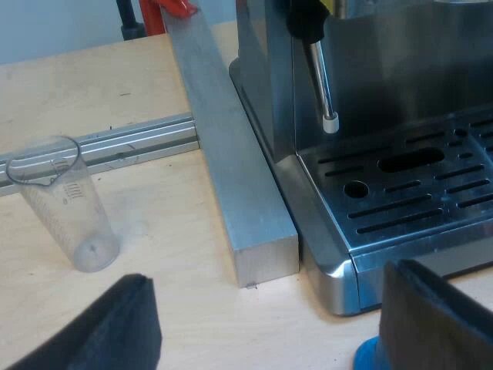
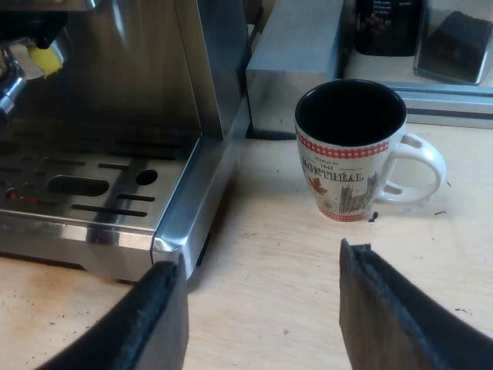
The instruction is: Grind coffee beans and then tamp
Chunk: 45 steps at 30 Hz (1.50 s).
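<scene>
A: So, where is the tamper (image 1: 370, 358)?

B: A blue rounded edge sits on the bench (image 1: 154, 231), tucked close under one finger of the left gripper (image 1: 269, 339), just short of the drip tray (image 1: 416, 193) of the espresso machine (image 1: 400, 85). I take it for the tamper, though little of it shows.

A: And the grippers?

B: Both spread wide, holding nothing. The right gripper (image 2: 262, 316) hangs over the bench with the mug (image 2: 350, 150) just ahead of it, beside the machine's corner.

A: How would the tamper handle?

B: Probably rigid, dense and smooth, so it could slip or topple. I'd close squarely on its upper grip, a finger on either side, keeping it upright. The measuring glass (image 1: 65, 204) ahead of the other finger looks light and easily knocked.
</scene>
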Motion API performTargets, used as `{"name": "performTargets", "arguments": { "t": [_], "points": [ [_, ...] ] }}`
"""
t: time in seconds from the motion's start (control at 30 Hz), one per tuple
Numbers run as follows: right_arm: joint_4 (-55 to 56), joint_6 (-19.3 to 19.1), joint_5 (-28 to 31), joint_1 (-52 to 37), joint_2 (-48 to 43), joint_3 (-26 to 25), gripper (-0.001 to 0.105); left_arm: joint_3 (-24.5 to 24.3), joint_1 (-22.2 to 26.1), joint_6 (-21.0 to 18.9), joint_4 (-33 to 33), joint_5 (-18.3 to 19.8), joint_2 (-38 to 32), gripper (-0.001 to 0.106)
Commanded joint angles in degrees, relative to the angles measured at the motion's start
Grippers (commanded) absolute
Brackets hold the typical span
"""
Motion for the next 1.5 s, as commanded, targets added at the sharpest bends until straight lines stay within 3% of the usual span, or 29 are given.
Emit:
{"name": "performTargets", "arguments": {
  "t": [0.03,0.23,0.3,0.4,0.5,0.7,0.77,0.8,0.9,1.07,1.2,1.37,1.5],
  "points": [
    [-1.0,-0.2,-0.3,-0.1,-2.3,-0.3,0.048,0.0,0.0,-0.3,-0.7,0.3,-7.8,0.063],
    [-1.2,1.7,-0.3,-0.1,-2.3,-0.6,0.048,0.0,0.0,-1.2,-1.0,0.5,-7.8,0.063],
    [0.6,0.1,-0.2,-0.1,-1.4,-1.6,0.048,-0.3,0.0,-2.4,-0.5,1.3,-7.2,0.063],
    [4.5,-0.3,-0.2,-0.1,1.2,-4.2,0.048,-2.7,0.0,-4.0,3.7,5.0,-3.8,0.063],
    [7.8,-2.1,-3.0,-0.1,4.8,-7.1,0.048,-4.8,-0.1,-4.1,3.6,9.7,-0.6,0.063],
    [8.2,-2.2,-8.5,3.2,10.6,-12.3,0.048,-7.1,-1.3,-4.7,0.6,12.7,2.4,0.063],
    [8.2,-2.4,-8.9,5.1,12.0,-13.4,0.048,-8.6,-3.2,-4.7,-1.1,13.9,4.0,0.067],
    [8.2,-3.5,-9.8,7.4,13.7,-14.6,0.048,-10.4,-7.1,-4.7,-2.5,15.2,6.6,0.073],
    [8.2,-5.0,-10.8,11.9,17.2,-16.2,0.048,-10.5,-11.1,-4.3,-2.8,17.3,9.1,0.073],
    [6.8,-5.4,-10.8,18.7,22.7,-16.7,0.048,-10.5,-16.6,0.1,-3.0,20.4,13.0,0.073],
    [4.4,-5.4,-9.8,24.3,26.8,-16.7,0.048,-8.8,-21.0,1.7,-6.5,21.4,14.8,0.073],
    [1.0,-5.4,-1.6,31.7,29.6,-16.6,0.048,-4.5,-24.6,2.5,-12.2,21.9,14.9,0.073],
    [-2.7,-3.0,5.1,38.7,30.5,-15.5,0.048,-1.1,-26.0,2.5,-13.8,22.7,14.9,0.073]
  ]
}}
